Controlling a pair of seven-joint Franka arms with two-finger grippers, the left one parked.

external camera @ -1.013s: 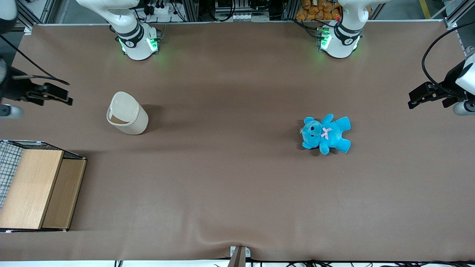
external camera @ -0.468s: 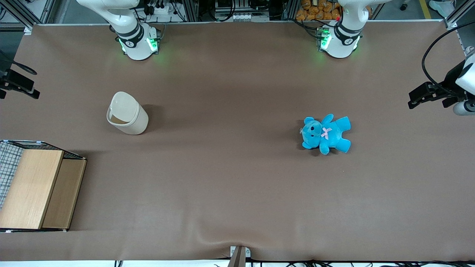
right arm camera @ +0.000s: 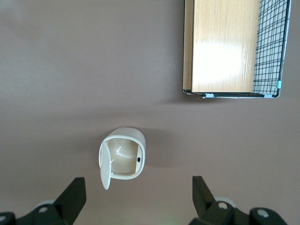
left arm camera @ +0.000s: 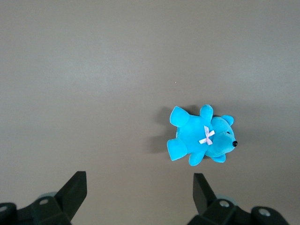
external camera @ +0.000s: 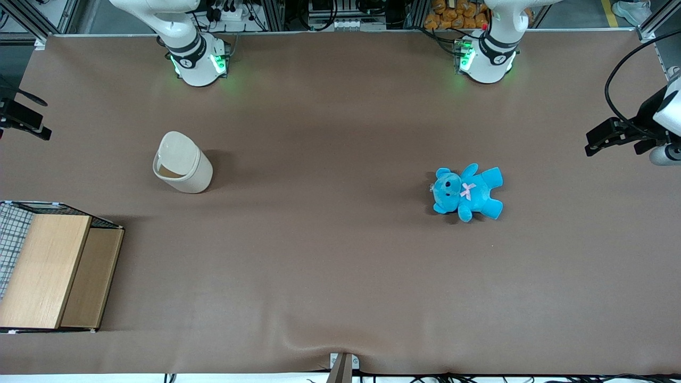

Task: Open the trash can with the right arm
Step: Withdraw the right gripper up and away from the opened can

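The cream-white trash can (external camera: 182,169) stands on the brown table with its flip lid (external camera: 178,151) swung up, and the inside shows. In the right wrist view the trash can (right arm camera: 123,154) is seen from above with the lid (right arm camera: 105,165) standing open at its side. My right gripper (right arm camera: 138,199) is open and empty, its two black fingers (right arm camera: 75,197) wide apart, high above the table. In the front view the gripper (external camera: 25,123) sits at the working arm's end of the table, well apart from the can.
A wooden box (external camera: 53,271) with a wire-mesh side lies nearer the front camera than the can; it also shows in the right wrist view (right arm camera: 225,47). A blue teddy (external camera: 468,191) lies toward the parked arm's end of the table.
My right gripper has drawn away from the trash can toward the working arm's end of the table. The can and its open lid have not moved.
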